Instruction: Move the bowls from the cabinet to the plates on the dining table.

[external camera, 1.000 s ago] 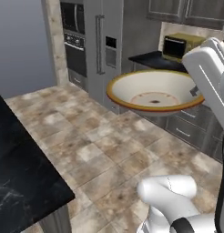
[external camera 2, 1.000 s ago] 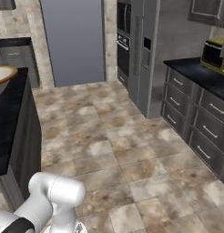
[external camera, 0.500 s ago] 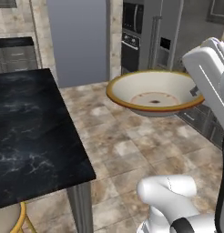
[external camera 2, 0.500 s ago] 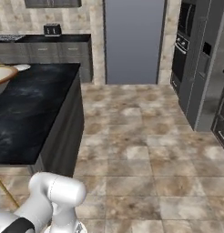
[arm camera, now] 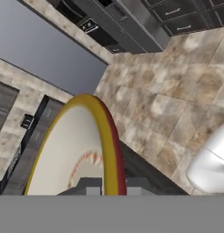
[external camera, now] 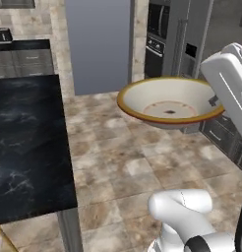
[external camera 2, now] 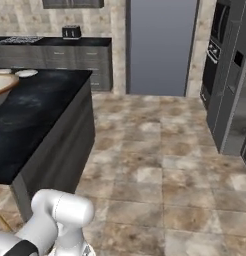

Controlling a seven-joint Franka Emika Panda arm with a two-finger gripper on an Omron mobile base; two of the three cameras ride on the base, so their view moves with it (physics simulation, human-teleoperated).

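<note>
Now | jaws clamp the cream, orange-rimmed shallow round bowl [external camera: 169, 102] by its rim | likely stiff, slick, breakable; keep your grip level.

Mottled tan tile floor [external camera 2: 160, 170], blue-grey door [external camera 2: 161, 45], and dark built-in ovens [external camera: 156, 34] beside it.

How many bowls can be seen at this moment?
1. The cream bowl is held by its rim in the gripper, in the air over the floor beside the table. Another bowl may be outside the pictures.
</note>
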